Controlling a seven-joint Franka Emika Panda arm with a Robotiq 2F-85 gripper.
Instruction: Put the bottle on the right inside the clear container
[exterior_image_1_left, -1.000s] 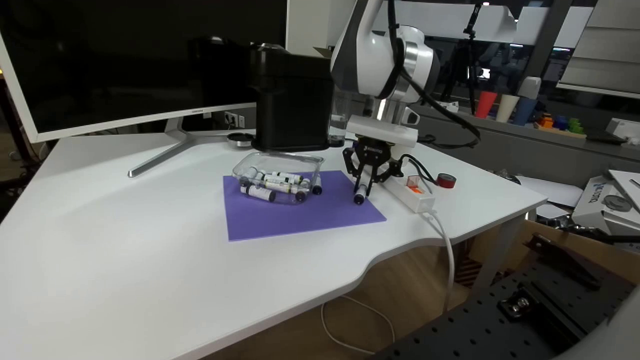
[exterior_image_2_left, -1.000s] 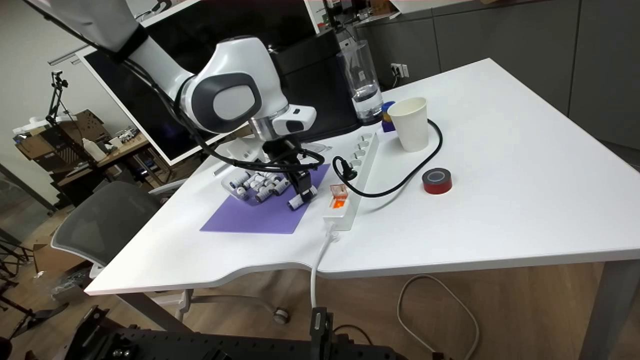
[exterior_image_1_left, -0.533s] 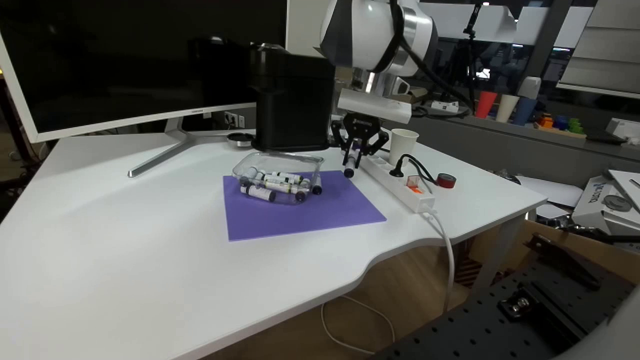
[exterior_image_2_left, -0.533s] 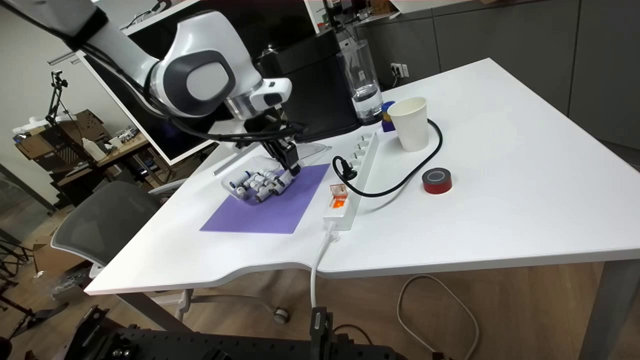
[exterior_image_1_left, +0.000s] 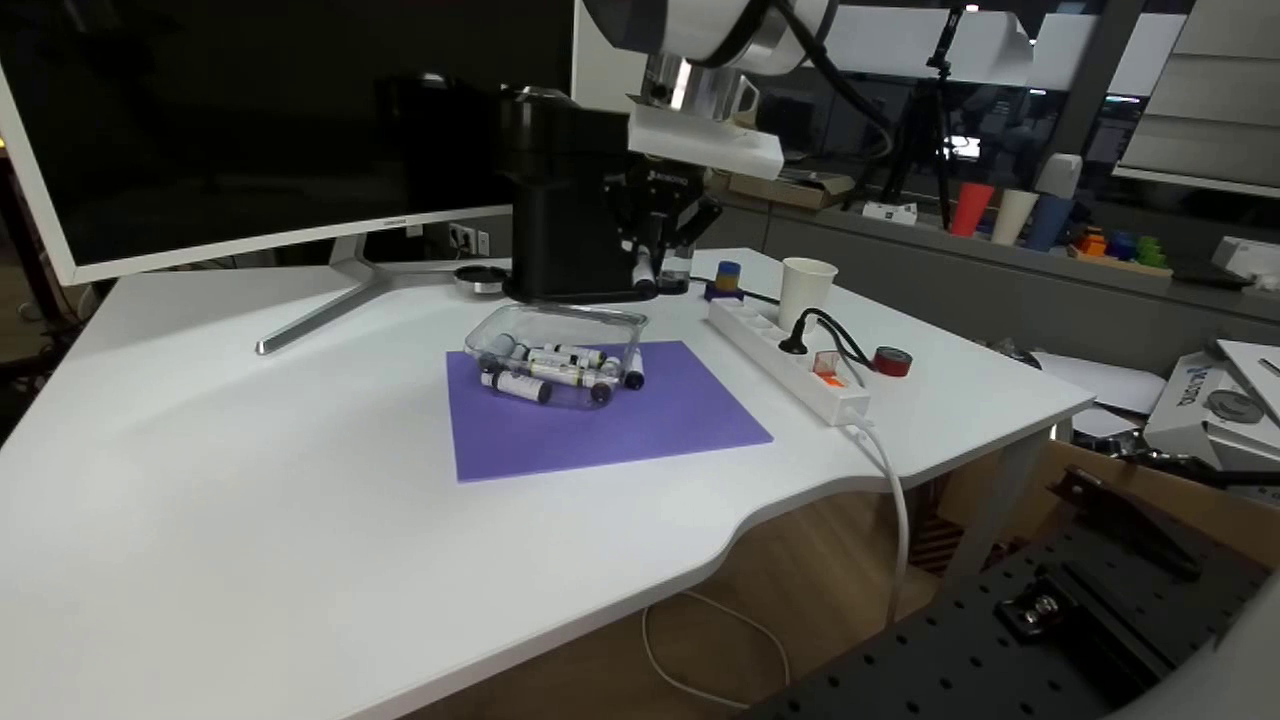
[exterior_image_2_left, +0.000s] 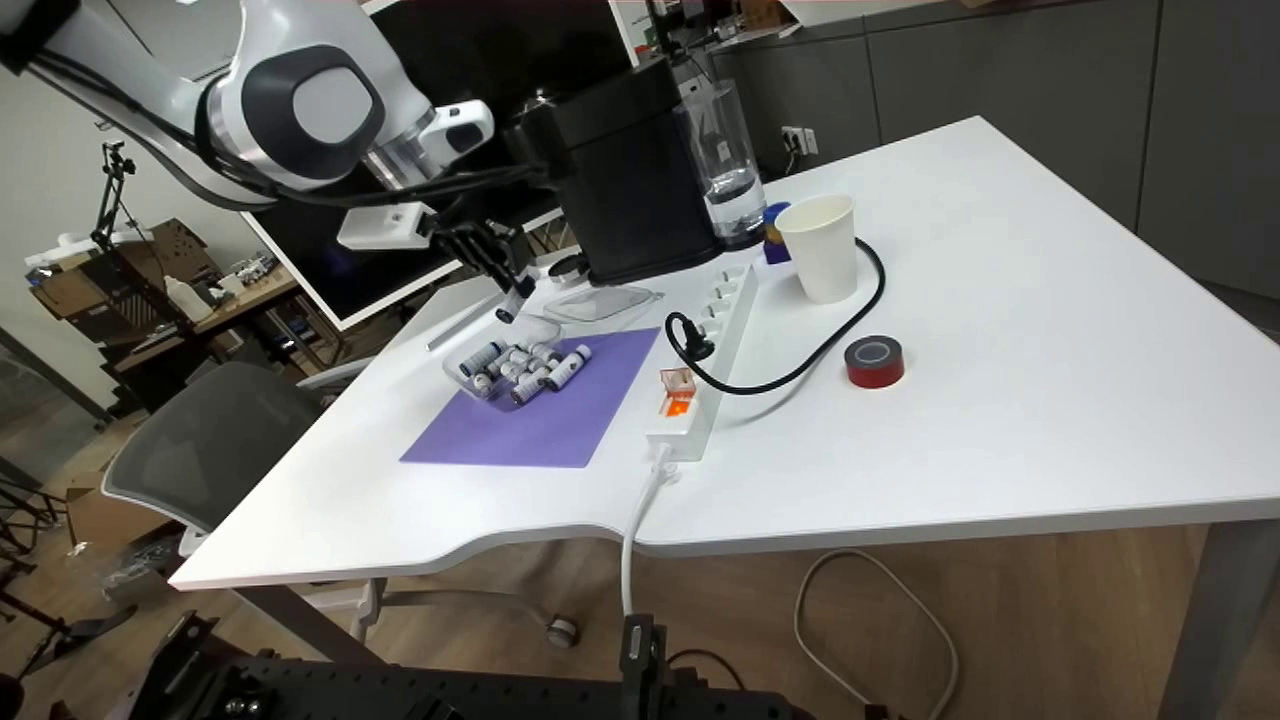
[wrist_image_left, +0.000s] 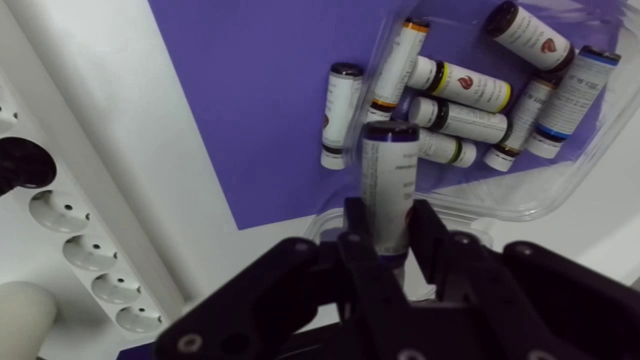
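Note:
My gripper (wrist_image_left: 386, 212) is shut on a small white-labelled bottle (wrist_image_left: 392, 170) with a dark end, held in the air. The held bottle also shows in both exterior views (exterior_image_1_left: 643, 272) (exterior_image_2_left: 511, 306), where the gripper (exterior_image_1_left: 650, 245) (exterior_image_2_left: 515, 282) is above the table, near the container's far side. The clear container (exterior_image_1_left: 480, 340) (exterior_image_2_left: 452, 372) stands on a purple sheet (exterior_image_1_left: 640, 430) with several similar bottles in it. In the wrist view, the container (wrist_image_left: 540, 212) is to the right of and beyond the held bottle. Another bottle (wrist_image_left: 341, 112) (exterior_image_2_left: 570, 367) lies outside, beside the container's wall.
A clear lid (exterior_image_2_left: 600, 303) lies behind the sheet. A black coffee machine (exterior_image_1_left: 590, 200) stands close behind the gripper. A white power strip (exterior_image_1_left: 790, 365) with a black cable, a paper cup (exterior_image_1_left: 805, 290) and a red tape roll (exterior_image_1_left: 892, 361) are to the side.
The gripper has lifted the bottle off the purple sheet's edge and carried it up, back and toward the container side. The container and the other bottles have not moved.

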